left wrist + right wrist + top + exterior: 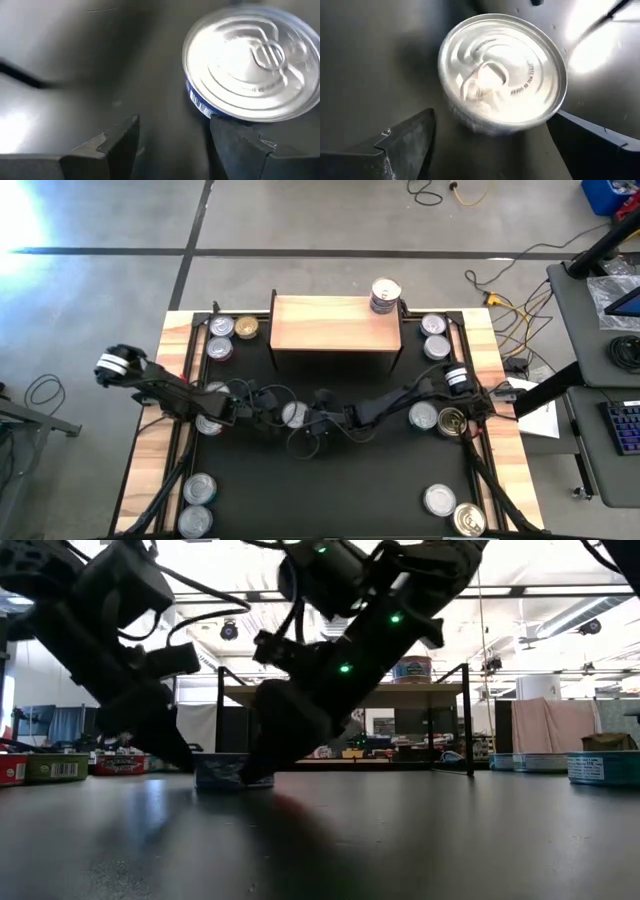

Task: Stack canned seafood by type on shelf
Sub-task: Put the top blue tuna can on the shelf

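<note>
floor: grey concrete, dark tape lines | right: desk, keyboard | ceiling lights on

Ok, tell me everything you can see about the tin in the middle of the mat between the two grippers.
The tin is short and round, with a shiny silver ribbed top and a pull tab, and a blue side label with a barcode. It stands upright and unopened on the black mat, in front of the shelf. The left gripper and right gripper meet over it, both open. One left finger is right at its side; whether it touches is unclear.
</note>
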Controlling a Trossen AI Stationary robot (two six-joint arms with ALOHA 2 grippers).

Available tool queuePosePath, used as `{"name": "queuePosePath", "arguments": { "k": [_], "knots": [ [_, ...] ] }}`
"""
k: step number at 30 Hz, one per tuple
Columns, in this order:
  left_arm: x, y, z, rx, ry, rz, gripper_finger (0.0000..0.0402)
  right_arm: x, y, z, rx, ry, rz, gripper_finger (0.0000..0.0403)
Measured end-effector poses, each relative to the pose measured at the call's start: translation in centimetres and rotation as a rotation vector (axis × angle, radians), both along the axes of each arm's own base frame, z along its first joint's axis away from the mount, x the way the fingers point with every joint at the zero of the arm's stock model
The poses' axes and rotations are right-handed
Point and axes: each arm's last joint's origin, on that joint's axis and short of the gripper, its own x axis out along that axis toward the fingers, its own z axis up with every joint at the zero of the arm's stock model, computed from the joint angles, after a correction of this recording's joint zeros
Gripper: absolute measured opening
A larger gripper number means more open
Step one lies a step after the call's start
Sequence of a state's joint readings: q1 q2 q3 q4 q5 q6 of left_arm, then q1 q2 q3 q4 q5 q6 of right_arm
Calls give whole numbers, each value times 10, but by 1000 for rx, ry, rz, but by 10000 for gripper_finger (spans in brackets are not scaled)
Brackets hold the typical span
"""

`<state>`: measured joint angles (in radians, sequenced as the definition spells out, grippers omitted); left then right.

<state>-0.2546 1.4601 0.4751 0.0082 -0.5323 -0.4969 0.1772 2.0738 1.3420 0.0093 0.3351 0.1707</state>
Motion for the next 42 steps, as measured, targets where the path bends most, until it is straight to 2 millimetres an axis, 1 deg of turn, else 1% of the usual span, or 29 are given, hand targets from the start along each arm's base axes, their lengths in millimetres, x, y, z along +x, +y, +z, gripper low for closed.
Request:
{"name": "queuePosePath", "arguments": {
  "k": [3, 5, 8, 10, 11, 13, 15, 18, 22, 24, 27, 31, 33, 36, 38, 40, 42],
  "knots": [
    [8, -3, -6, 3, 48, -27, 229, 6, 12, 6, 27, -17, -11, 374],
    [13, -5, -4, 13, 86, -54, 229, 8, 19, 17, 53, -19, -30, 374],
    [19, -9, 4, 25, 124, -60, 229, 5, 26, 33, 168, 18, -17, 374],
    [20, -11, 12, 37, 109, -52, 229, -2, 31, 47, 207, 47, 14, 374],
    [19, -12, 15, 45, 106, -49, 229, -7, 32, 53, 207, 69, 27, 374],
    [16, -13, 18, 46, 109, -56, 229, -13, 33, 69, 203, 59, 33, 374],
    [15, -13, 21, 37, 94, -51, 229, -20, 32, 78, 181, 86, 30, 374],
    [8, -15, 24, 25, 107, -41, 230, -28, 35, 79, 165, 131, 32, 374],
    [-4, -24, 30, -25, 133, -69, 230, -35, 53, 77, 175, 160, 51, 374],
    [-11, -33, 34, -115, 148, -122, 230, -38, 62, 76, 187, 156, 30, 374],
    [-20, -51, 41, -262, 152, -228, 230, -42, 76, 74, 241, 128, -57, 374],
    [-38, -76, 48, -307, 117, -276, 230, -44, 86, 76, 285, 106, -69, 374],
    [-45, -86, 50, -352, 106, -259, 230, -44, 88, 76, 305, 99, -57, 374],
    [-49, -100, 53, -443, 84, -191, 230, -41, 90, 78, 415, 72, -88, 374],
    [-48, -110, 55, -498, 65, -158, 232, -39, 89, 80, 455, 62, -78, 374],
    [-45, -118, 60, -523, 52, -153, 240, -36, 89, 81, 460, 53, -39, 374],
    [-38, -125, 63, -515, 32, -144, 254, -36, 89, 83, 419, 49, 10, 374]
  ]
}}
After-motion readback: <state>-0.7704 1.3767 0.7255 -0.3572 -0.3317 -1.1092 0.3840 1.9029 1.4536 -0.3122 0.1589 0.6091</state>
